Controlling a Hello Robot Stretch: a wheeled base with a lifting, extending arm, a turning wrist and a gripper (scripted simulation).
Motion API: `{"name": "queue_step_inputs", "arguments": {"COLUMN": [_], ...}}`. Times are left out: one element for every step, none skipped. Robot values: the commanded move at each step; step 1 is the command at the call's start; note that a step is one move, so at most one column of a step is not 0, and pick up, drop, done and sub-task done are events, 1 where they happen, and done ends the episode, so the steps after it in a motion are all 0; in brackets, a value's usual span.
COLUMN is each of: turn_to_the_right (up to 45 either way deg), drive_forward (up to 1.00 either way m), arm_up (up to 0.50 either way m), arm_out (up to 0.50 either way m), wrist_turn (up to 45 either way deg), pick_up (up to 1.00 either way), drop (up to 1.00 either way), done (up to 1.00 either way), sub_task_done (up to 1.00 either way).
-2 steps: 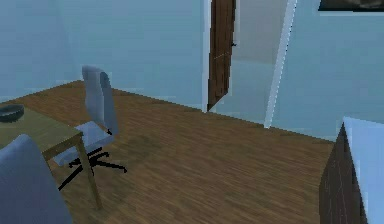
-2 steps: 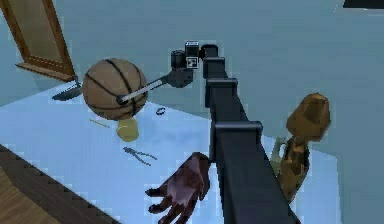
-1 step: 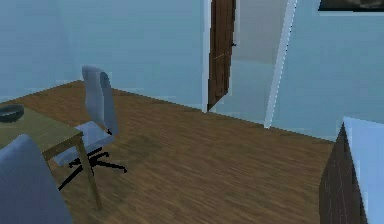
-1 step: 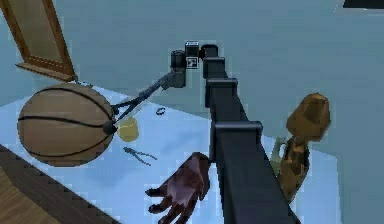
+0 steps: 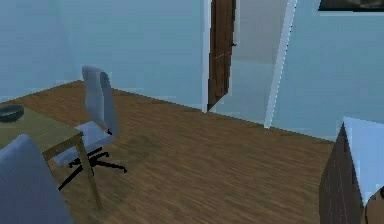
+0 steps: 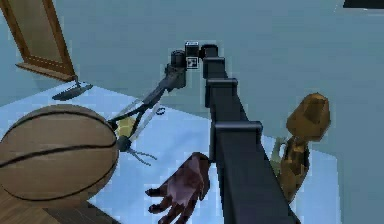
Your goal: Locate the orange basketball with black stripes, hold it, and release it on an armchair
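Arm (image 6: 236,150) reaches over the white tabletop (image 6: 182,135), gripper (image 6: 135,140) right at the orange basketball (image 6: 55,155) by the near edge. Can't tell the jaws' state, or if it's held.

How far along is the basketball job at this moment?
Done: the basketball is found, lying on a white tabletop. In hand: the gripper reaches toward it; whether it holds anything cannot be told. Left: lifting it, finding an armchair, releasing it there.

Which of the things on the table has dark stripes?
The big round orange-brown ball at the arm side view's left; the red hand and brown statue show none.
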Motion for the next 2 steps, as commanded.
{"name": "queue_step_inputs", "arguments": {"turn_to_the_right": [0.0,-45.0], "drive_forward": [0.00,0.00], "arm_up": [0.00,0.00], "arm_out": [-0.44,0.00], "wrist_turn": [0.0,0.0], "pick_up": [0.00,0.00], "drop": [0.00,0.00], "done": [0.00,0.00], "sub_task_done": [0.00,0.00]}}
